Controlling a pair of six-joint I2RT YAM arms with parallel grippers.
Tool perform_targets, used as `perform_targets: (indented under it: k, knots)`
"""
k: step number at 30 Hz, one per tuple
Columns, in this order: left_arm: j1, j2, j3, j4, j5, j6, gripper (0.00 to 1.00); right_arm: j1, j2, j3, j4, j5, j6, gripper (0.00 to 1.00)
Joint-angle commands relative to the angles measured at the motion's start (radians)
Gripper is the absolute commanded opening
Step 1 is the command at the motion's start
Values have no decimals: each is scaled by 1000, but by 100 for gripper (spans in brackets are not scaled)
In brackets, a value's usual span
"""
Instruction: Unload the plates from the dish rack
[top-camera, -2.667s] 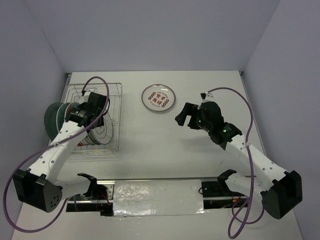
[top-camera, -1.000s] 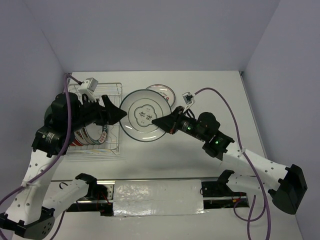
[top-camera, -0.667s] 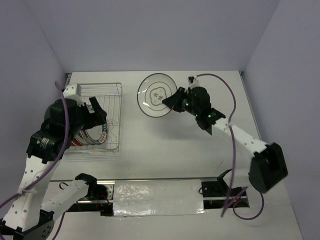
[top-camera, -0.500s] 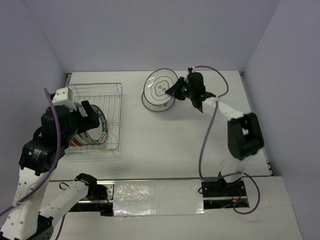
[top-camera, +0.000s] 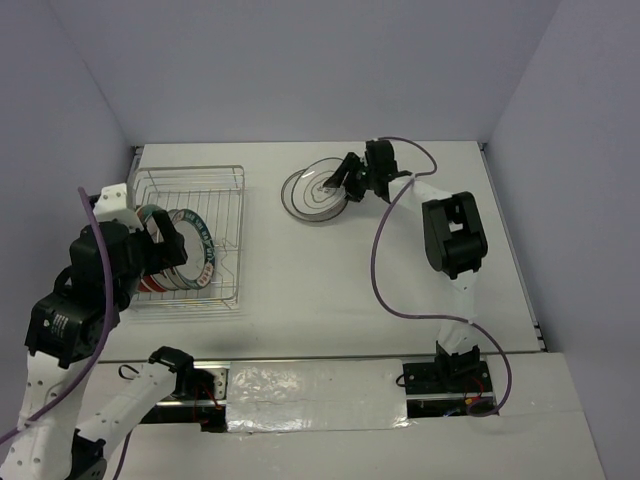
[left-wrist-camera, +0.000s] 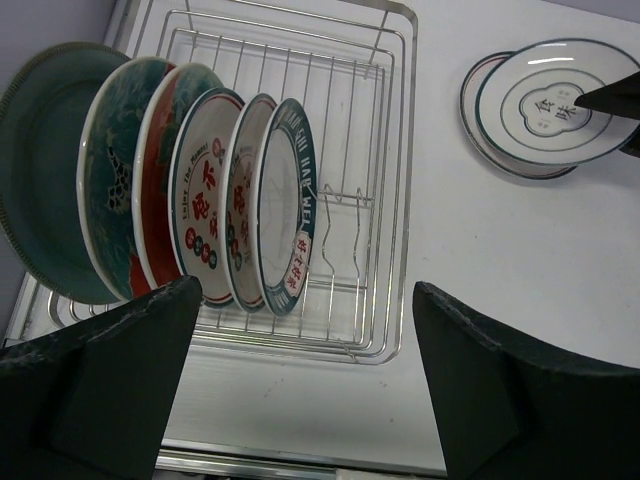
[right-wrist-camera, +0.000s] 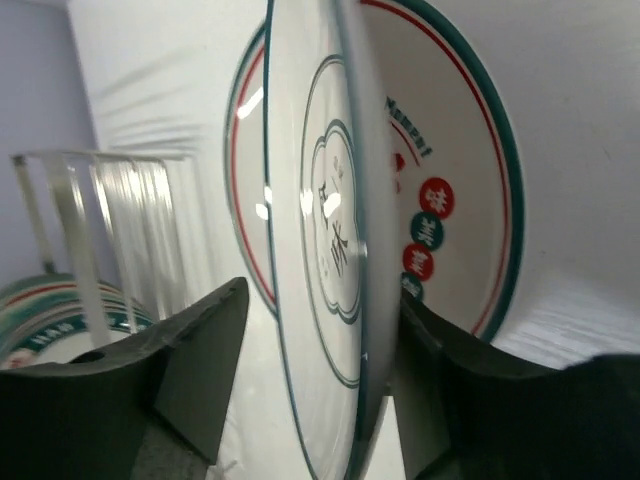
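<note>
Reading 食味: teal-rimmed plate (left-wrist-camera: 556, 100) over red-rimmed plate (right-wrist-camera: 445, 170).

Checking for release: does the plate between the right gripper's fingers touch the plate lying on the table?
Cannot tell. In the right wrist view the tilted plate overlaps the table plate; any meeting point is hidden.

A lab test cell: a bare white desk (top-camera: 330, 290) boxed in by plain lilac-grey walls (top-camera: 300, 70), two robot arms bolted at its near edge.
</note>
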Motion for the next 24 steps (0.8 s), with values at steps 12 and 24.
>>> perform_targets:
  k: [12,24]
  knots:
    - [2,12,6,-20,-23,24,99,157,4,333,-636,494,-336,100]
    - [2,91,-45,-39,-66,-4,100,204,85,430,-839,629,-470,100]
